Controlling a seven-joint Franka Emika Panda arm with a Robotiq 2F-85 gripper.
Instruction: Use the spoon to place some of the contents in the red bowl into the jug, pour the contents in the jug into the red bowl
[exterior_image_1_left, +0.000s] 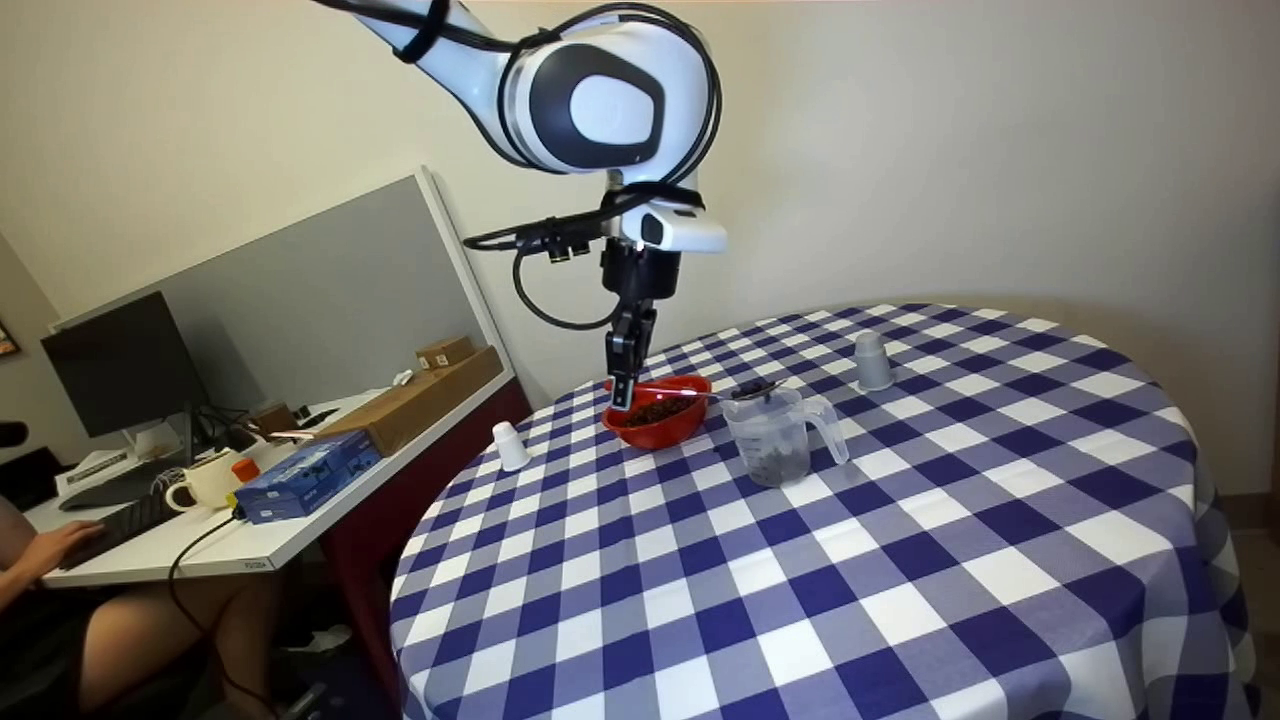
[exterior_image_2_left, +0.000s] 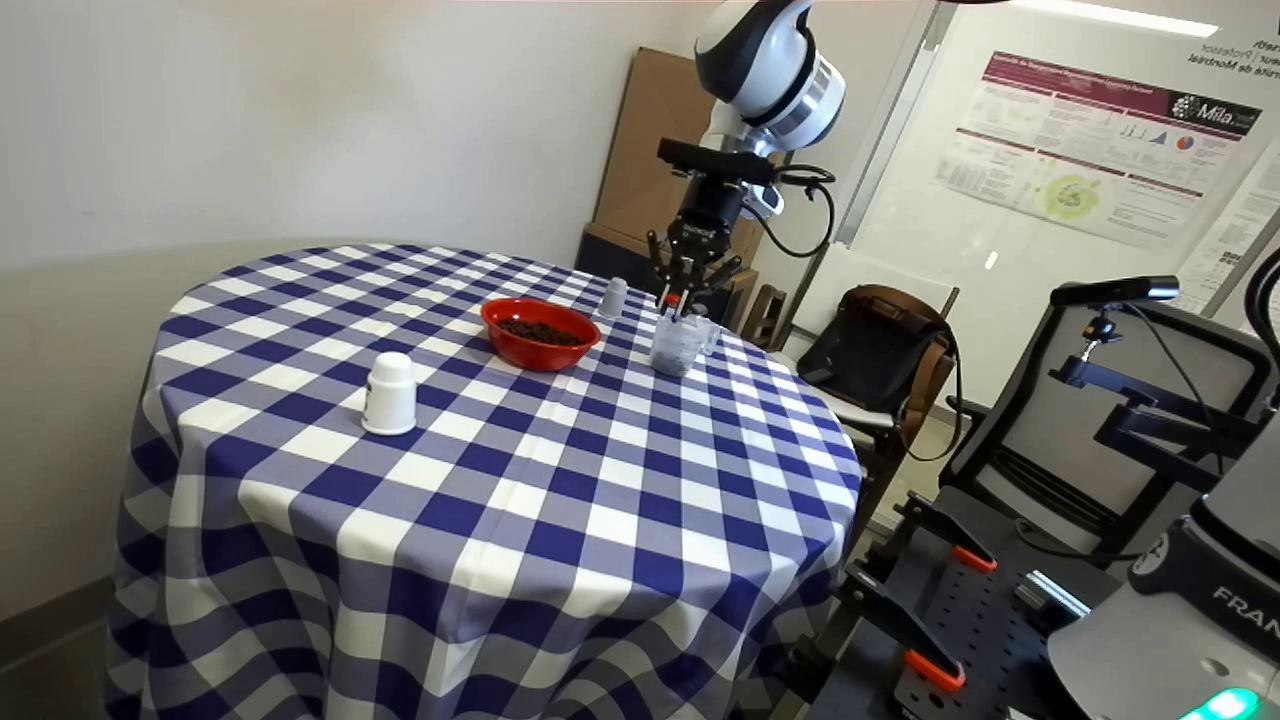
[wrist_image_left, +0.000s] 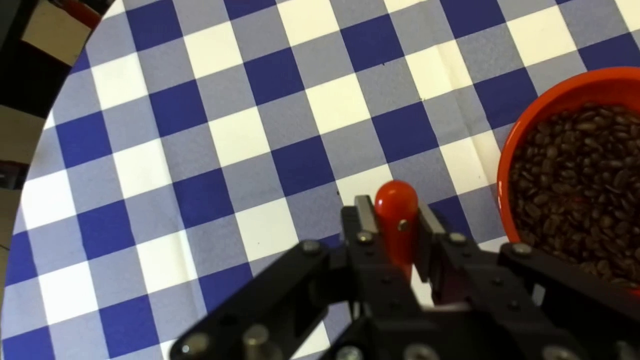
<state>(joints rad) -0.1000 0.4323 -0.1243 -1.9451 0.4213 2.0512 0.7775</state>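
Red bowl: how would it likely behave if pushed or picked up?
The red bowl would probably slide rather than tip, being low and wide. Its smooth-looking wall might prove slippery. The loose beans inside could shift or spill if it tilts.

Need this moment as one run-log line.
gripper: shut on spoon | spoon: carrying dark load, at jug mouth | jug: upright, some dark contents at the bottom | red bowl: holds dark beans

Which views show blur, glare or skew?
Wrist view: near parts of the gripper are soft, beans in the red bowl sharper; in an exterior view, desk and monitor lean, camera tilt or lens distortion, can't tell which; in an exterior view, a small glare spot on the white board.
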